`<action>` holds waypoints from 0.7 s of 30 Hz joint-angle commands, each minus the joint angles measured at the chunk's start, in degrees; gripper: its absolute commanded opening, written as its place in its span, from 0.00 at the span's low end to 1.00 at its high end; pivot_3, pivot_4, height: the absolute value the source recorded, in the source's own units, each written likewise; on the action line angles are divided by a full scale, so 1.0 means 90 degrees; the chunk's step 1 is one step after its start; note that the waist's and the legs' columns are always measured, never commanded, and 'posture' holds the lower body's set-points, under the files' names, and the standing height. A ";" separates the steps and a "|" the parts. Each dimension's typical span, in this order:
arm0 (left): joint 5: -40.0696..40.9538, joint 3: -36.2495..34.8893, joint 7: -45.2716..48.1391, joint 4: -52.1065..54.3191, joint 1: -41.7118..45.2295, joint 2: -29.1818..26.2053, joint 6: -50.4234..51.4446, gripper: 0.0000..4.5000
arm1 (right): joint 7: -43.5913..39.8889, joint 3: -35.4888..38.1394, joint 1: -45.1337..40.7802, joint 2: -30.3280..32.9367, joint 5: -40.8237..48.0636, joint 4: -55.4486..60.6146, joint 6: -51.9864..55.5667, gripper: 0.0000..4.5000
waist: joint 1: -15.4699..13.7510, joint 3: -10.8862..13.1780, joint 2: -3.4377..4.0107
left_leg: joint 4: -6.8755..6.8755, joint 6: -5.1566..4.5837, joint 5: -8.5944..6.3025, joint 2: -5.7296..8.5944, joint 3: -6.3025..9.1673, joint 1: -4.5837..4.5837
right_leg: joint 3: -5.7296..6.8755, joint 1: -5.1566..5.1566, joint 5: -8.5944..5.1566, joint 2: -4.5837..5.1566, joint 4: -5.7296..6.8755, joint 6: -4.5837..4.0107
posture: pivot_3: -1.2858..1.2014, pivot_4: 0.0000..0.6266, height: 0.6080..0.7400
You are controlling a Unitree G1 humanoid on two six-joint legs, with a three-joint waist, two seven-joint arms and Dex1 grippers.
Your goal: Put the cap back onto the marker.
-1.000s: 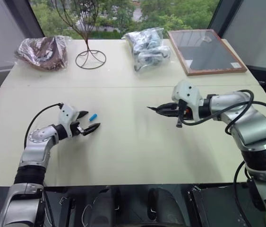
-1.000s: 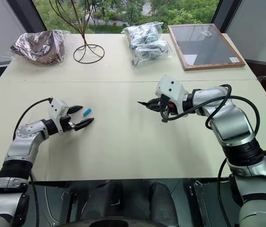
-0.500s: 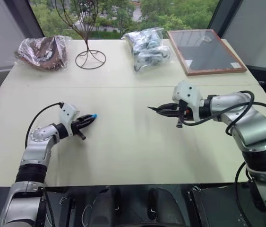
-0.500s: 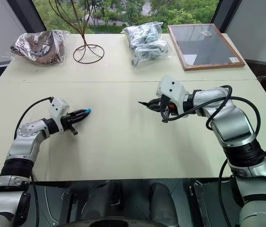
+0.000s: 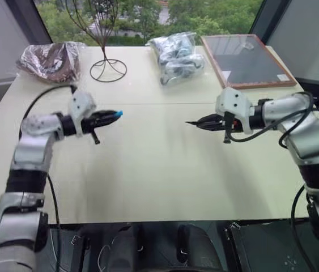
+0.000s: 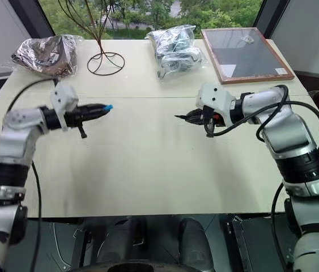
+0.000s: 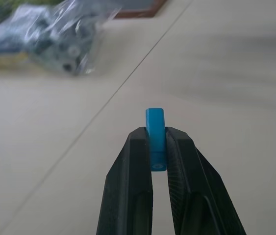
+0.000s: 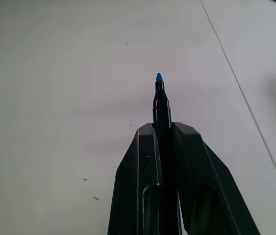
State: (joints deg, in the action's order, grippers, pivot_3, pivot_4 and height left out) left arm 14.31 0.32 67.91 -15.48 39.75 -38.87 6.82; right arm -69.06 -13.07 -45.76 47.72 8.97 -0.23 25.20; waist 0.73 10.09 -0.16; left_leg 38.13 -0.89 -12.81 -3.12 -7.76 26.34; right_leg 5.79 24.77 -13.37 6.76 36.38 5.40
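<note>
Left eye view: the left gripper (image 5: 115, 115) is raised above the counter (image 5: 159, 170), its fingers pinching the cap (image 5: 119, 113), whose blue end pokes out toward the middle. The right gripper (image 5: 196, 123) faces it from the other side, fingers pressed on the marker (image 5: 192, 123), the tip aimed at the cap. A wide stretch of bare counter lies between and below them, reaching to the near edge. A seam crosses the counter just behind both grippers. Along the far edge, well apart from the grippers, sit a brown bag (image 5: 51, 61), a wire stand (image 5: 107, 68), a clear plastic bag (image 5: 176, 56) and a framed board (image 5: 244, 61)

Right eye view: same layout; the cap and marker tip are level with each other, with open air between

Left wrist view: the two black fingers (image 7: 128, 191) clamp the cap crosswise, its top standing proud of the tips; plain counter beyond, the plastic bag far off

Right wrist view: the fingers (image 8: 140, 186) squeeze the marker lengthwise, its blue tip (image 8: 159, 77) sticking out past them over bare counter, beside the seam
</note>
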 commanded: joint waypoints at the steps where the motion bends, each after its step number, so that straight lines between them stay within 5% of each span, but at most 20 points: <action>1: 0.0028 0.0338 0.0715 0.0089 0.0400 -0.0091 -0.0182 0.01 | -0.0339 -0.0075 -0.0450 -0.0045 -0.0170 -0.0341 -0.0591 0.00 | 0.0005 0.0001 0.0000 | 0.0000 0.0003 0.0002 0.0000 -0.0001 0.0001 | 0.0000 0.0001 0.0000 -0.0002 0.0000 0.0000 | 0.52 0.24 1.00; 21: -0.0114 0.0836 0.1060 -0.0537 0.1178 0.0889 -0.0798 0.01 | -0.0565 -0.0110 -0.0885 -0.0691 -0.0101 -0.0295 -0.0434 0.00 | -0.0013 0.0002 0.0000 | 0.0008 0.0004 0.0005 0.0002 0.0004 0.0005 | 0.0000 0.0000 0.0001 -0.0001 0.0005 0.0002 | 0.52 0.24 1.00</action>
State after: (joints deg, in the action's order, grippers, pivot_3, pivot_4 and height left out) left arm 13.10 8.42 77.54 -20.66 48.92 -31.04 0.66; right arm -74.51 -15.27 -52.33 41.51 7.77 -4.79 21.07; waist 0.62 10.11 -0.16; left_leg 38.20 -0.86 -12.77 -3.09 -7.72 26.38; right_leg 5.79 24.77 -13.37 6.74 36.42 5.42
